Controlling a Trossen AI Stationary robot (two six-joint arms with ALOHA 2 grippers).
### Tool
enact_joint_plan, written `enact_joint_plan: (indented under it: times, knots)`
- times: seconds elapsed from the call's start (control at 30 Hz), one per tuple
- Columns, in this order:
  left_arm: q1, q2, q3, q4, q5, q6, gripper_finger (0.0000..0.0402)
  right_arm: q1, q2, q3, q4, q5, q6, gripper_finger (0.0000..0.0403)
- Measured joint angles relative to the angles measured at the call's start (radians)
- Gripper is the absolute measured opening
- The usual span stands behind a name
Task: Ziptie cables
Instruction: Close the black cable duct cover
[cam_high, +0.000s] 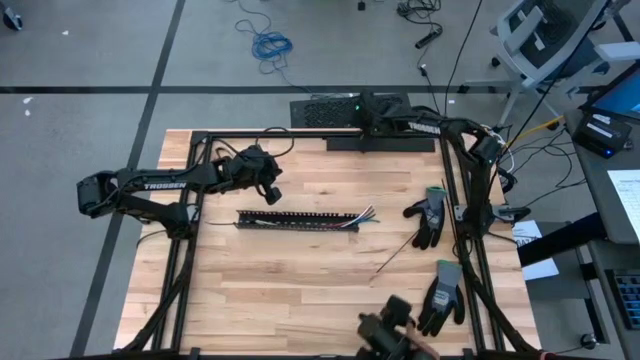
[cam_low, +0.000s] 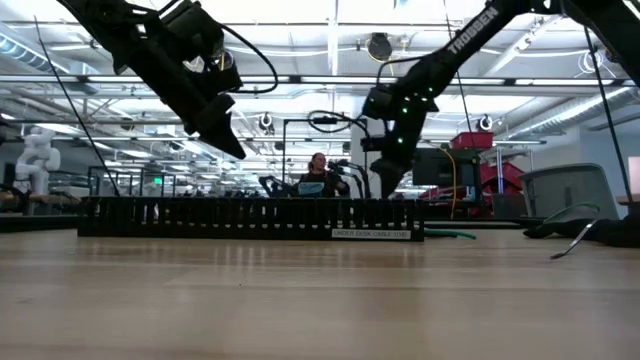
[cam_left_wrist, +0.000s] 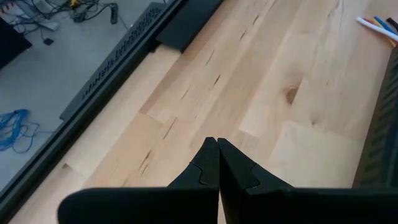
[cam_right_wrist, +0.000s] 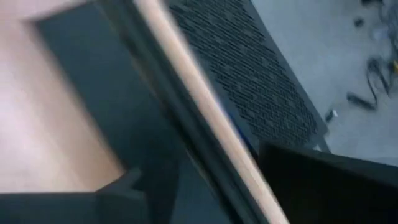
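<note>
Cables (cam_high: 366, 214) poke from the end of the black slotted tray (cam_high: 296, 220), left gripper (cam_high: 271, 194) hovering nearby pinched together, right gripper (cam_high: 372, 108) at the far edge, fingers unclear.

Grey tiled floor (cam_high: 80, 60) with a coiled blue cord (cam_high: 270, 44), office chair (cam_high: 545, 35) nearby.

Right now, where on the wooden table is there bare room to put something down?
The near-left wood, in front of the long black slotted cable tray, is bare. So is the strip between that tray and the back rail. The right side is crowded: two grey-and-black work gloves and a thin black zip-tie strip.
</note>
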Motion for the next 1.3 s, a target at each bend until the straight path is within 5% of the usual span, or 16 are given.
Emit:
enact_joint_plan:
  times: [0.23, 0.97, 1.3]
  knots:
    - [0.000, 0.000, 0.000, 0.001, 0.000, -0.003, 0.0000, -0.037, -0.005, 0.000, -0.128, -0.059, 0.188, 0.0017]
    - [0.000, 0.000, 0.000, 0.005, 0.000, -0.006, 0.0000, -0.136, 0.087, 0.000, -0.152, -0.164, 0.624, 0.0000]
    - [-0.001, 0.000, 0.000, 0.002, 0.017, -0.037, 0.0000, -0.059, 0.127, 0.005, -0.224, -0.241, 0.711, 0.0000]
